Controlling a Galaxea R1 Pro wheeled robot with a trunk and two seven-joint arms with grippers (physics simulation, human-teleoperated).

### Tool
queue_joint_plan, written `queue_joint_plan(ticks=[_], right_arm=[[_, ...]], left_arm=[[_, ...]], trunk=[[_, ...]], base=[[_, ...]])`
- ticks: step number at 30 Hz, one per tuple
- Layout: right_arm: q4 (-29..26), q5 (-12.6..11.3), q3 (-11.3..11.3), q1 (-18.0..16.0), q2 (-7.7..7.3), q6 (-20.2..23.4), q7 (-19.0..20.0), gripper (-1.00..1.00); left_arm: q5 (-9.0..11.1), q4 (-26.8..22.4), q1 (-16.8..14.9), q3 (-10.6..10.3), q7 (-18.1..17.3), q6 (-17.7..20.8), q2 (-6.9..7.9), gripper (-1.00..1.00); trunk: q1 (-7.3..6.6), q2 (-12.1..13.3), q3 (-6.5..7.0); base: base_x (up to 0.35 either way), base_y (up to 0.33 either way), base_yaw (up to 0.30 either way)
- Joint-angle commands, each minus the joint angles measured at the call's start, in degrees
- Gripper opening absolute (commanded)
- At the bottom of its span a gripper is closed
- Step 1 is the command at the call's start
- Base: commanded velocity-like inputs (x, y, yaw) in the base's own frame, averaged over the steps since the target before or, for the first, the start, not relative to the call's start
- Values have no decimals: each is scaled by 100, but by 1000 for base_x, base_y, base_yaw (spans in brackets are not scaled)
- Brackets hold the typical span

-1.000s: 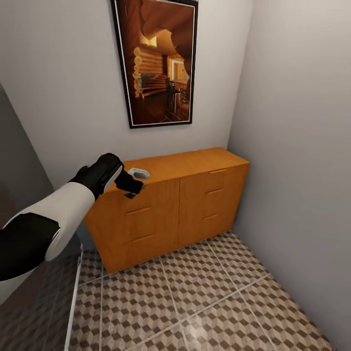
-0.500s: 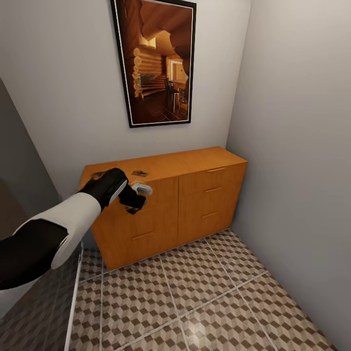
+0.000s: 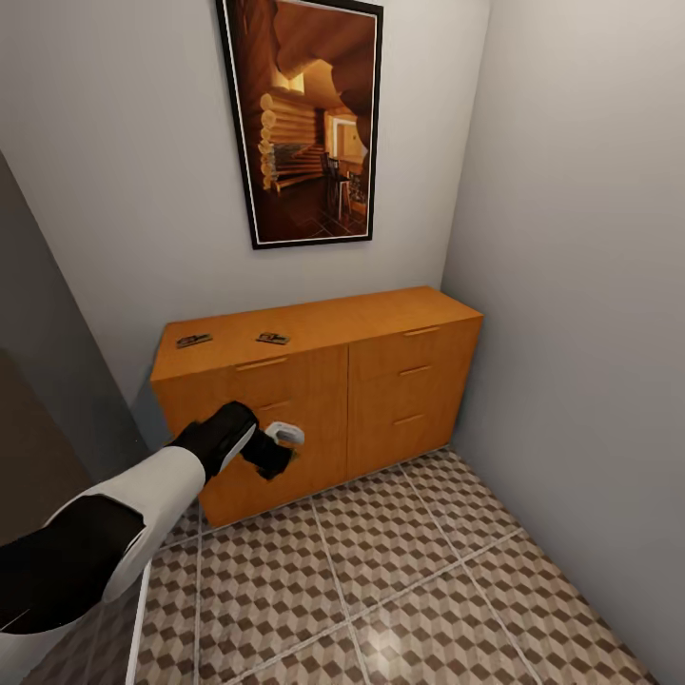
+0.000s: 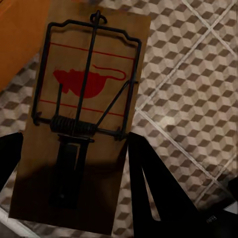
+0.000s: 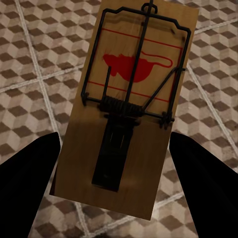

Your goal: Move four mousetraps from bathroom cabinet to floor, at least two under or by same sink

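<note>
Left gripper [image 3: 271, 455] sits low in front of the cabinet [image 3: 381, 366], level with the left column's lower drawers and above the bathroom floor [image 3: 400, 580]. In the left wrist view its fingers [image 4: 148, 183] are clamped on a mousetrap [image 4: 84, 114] — wooden slab with a red mouse print, dark wire bar and spring — hanging over the cube-pattern tiles with the cabinet's orange front in one corner. In the head view that trap itself is too small to make out at the gripper; only a pale piece shows at the fingertips. Right gripper [image 5: 119, 163]: the right wrist view shows dark fingers [image 5: 208, 183] on either side of a second mousetrap [image 5: 131, 104], same print and wire, held over the tiles — the pads press against the slab's long edges, so it looks gripped. Two more mousetraps lie flat on the cabinet top towards its left end, one [image 3: 194, 340] near the left edge, the other [image 3: 273, 337] just beside the front edge above the top-left drawer, well apart from each other. A framed picture [image 3: 304, 119] hangs on the wall above the cabinet.
</note>
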Motion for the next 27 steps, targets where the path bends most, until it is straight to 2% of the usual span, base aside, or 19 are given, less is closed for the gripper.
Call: queue_joint_plan(ticks=[1,3,6,9,11,13,15,16,18,19,21,22,24,27], right_arm=[[4,2,15,-3,0,-15,-18,-100],[4,2,16,-3,0,-15,-19,-100],[4,2,15,-3,1,-15,-20,-100],[4,2,14,-3,0,-15,-20,-100],[4,2,14,-3,1,-15,-20,-100],[4,2,11,-3,-1,-15,-23,-100],[4,2,2,-3,-13,-15,-26,-100],[4,2,1,-3,-16,-15,-27,-100],[-2,2,-7,-3,-24,-15,-31,-100],[-3,-1,-9,-3,-28,-17,-33,-100],[-4,-4,-14,-3,-37,-20,-35,-100],[-5,-5,-18,-3,-46,-22,-42,-100],[-10,-16,-26,-3,-56,-28,-56,-100],[-18,-22,-34,-3,-74,-28,-150,-100]], left_arm=[[-16,-1,107,-26,-27,-158,0,-100],[-15,52,272,-26,-23,-419,-11,-100],[-6,465,501,-26,-19,-905,-49,-100],[9,966,576,-26,-13,-1481,-89,-100],[16,1446,648,-26,-4,-2057,-140,-100],[23,1737,729,-26,90,-2455,-170,-100],[33,1911,971,-20,517,-2870,-189,-100],[38,1934,1054,-20,672,-2959,-191,-100],[54,1989,1395,-18,1325,-3296,-197,-100],[56,1997,1479,-18,1466,-3384,-198,-100],[67,2016,1820,-14,1846,-3734,-193,-100],[79,2021,2135,-9,2010,-3964,-173,-100],[123,2022,2488,-2,2088,-4109,-97,-100],[213,2024,2753,4,2114,-4312,12,-100]], trunk=[[-1,-3,-5],[-1,-3,-5],[-1,-3,-5],[-1,-3,-5],[-1,-3,-5],[-1,-3,-5],[-1,-3,-5],[-1,-3,-5],[-1,-3,-5],[-1,-3,-5],[-1,-3,-5],[-1,-3,-5],[-1,-3,-5],[-1,-3,-5]], base=[[0,0,0],[0,0,0],[0,0,0],[0,0,0],[0,0,0],[0,0,0],[0,0,0],[0,0,0],[0,0,0],[0,0,0],[0,0,0],[0,0,0],[0,0,0],[0,0,0]])
